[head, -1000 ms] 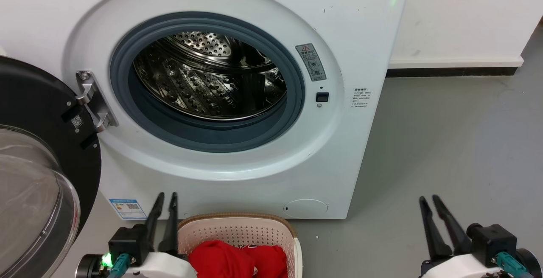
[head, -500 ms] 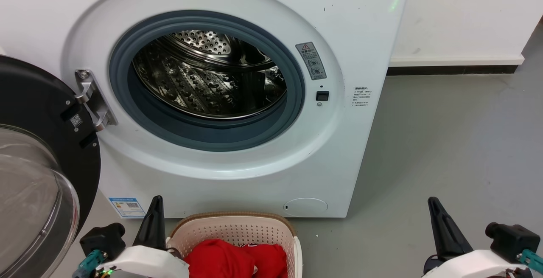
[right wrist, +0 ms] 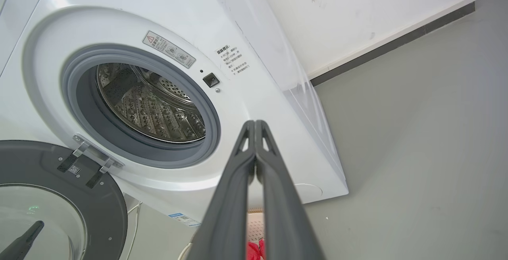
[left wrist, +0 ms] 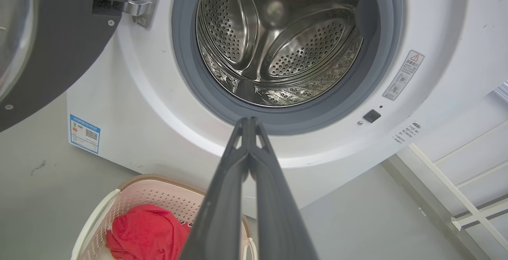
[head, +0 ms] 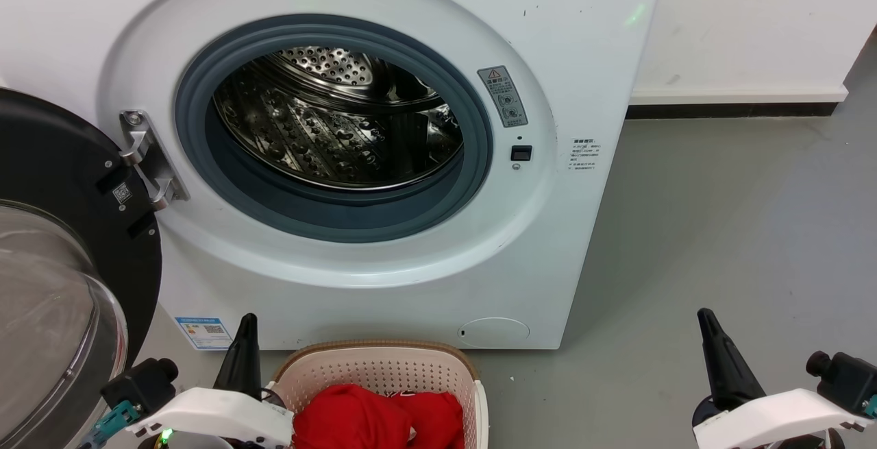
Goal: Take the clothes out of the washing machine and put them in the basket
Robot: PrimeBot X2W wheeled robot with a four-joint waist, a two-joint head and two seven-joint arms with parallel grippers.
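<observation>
Red clothes [head: 373, 418] heaped in basket [head: 384, 352] at washing machine [head: 562, 58] foot; drum [head: 336, 127] bare. Left gripper [head: 246, 322] just beside basket's left rim, right gripper [head: 706, 324] well apart; both pinched closed, empty.

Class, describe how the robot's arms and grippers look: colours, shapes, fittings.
White forearm shells, each with a black blocky module. The left gripper and right gripper have long, dark grey, tapering fingers with triangular cut-outs near the tips. A teal connector and green light mark the left wrist.
</observation>
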